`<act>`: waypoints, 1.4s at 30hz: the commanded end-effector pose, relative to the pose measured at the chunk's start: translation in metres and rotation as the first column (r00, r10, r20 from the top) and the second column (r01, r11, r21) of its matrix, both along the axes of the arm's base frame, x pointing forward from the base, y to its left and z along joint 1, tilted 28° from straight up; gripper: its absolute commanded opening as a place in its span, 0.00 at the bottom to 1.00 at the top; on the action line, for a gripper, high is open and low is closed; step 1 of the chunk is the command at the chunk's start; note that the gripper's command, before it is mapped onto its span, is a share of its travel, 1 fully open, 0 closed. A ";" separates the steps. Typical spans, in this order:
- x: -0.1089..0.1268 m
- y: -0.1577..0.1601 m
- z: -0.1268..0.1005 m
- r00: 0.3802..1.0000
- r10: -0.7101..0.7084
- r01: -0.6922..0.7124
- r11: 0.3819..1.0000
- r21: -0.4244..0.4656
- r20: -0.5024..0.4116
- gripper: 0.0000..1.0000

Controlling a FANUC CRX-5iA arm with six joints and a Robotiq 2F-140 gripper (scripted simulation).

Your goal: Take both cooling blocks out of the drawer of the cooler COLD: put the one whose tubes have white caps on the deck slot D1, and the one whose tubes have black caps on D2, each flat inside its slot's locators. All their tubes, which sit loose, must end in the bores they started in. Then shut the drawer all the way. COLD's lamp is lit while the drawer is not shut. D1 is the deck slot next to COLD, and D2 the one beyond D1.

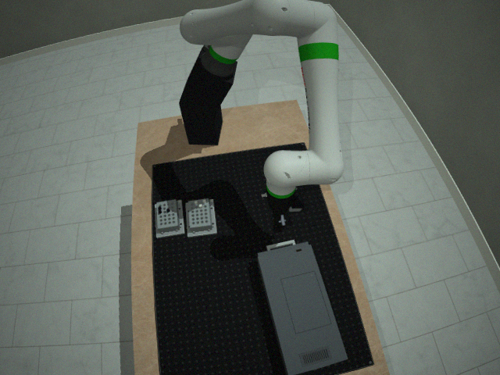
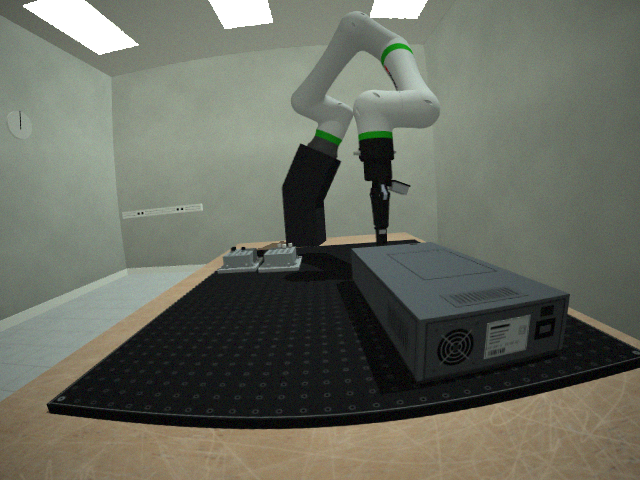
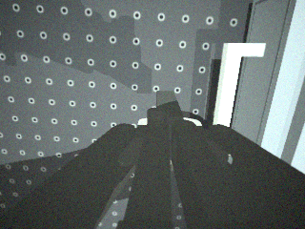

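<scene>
The cooler COLD [image 1: 302, 300] [image 2: 439, 268] is a long grey box. Its pale drawer handle [image 1: 281, 244] [image 3: 229, 91] sticks out a little at the front; whether the drawer is fully shut cannot be told. A small dark window [image 1: 298, 250] on the top near the front shows no light. My gripper [image 2: 381, 240] [image 3: 164, 104] is shut and empty, pointing down low in front of the handle. The white-capped block [image 1: 200, 216] [image 2: 280, 254] sits on D1 [image 1: 201, 233]. The black-capped block [image 1: 167, 219] [image 2: 239, 257] sits on D2 [image 1: 170, 233]. Both look flat; exact bores are too small to tell.
The black perforated deck [image 1: 209, 298] [image 2: 248, 361] lies on the wooden table [image 1: 141, 282] [image 2: 310, 449]. The arm's black pedestal [image 1: 204, 108] [image 2: 307, 201] stands behind the two blocks. COLD takes up the right side of the deck in the top and exterior views.
</scene>
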State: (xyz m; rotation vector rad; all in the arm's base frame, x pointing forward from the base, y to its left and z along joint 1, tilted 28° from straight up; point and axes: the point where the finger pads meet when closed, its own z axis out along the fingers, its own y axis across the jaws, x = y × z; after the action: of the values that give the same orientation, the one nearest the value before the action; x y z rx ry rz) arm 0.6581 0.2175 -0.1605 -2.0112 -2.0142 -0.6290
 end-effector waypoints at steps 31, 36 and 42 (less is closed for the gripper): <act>-0.005 -0.019 0.037 1.000 -0.001 0.001 1.000 0.000 0.002 0.10; -0.006 -0.022 0.042 1.000 -0.001 0.001 1.000 0.000 0.002 0.10; -0.006 -0.024 0.047 1.000 -0.001 0.001 1.000 0.000 0.002 0.10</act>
State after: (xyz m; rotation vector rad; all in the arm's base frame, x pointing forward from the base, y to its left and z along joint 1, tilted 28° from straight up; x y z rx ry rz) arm 0.6512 0.1952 -0.1166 -2.0113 -2.0142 -0.6291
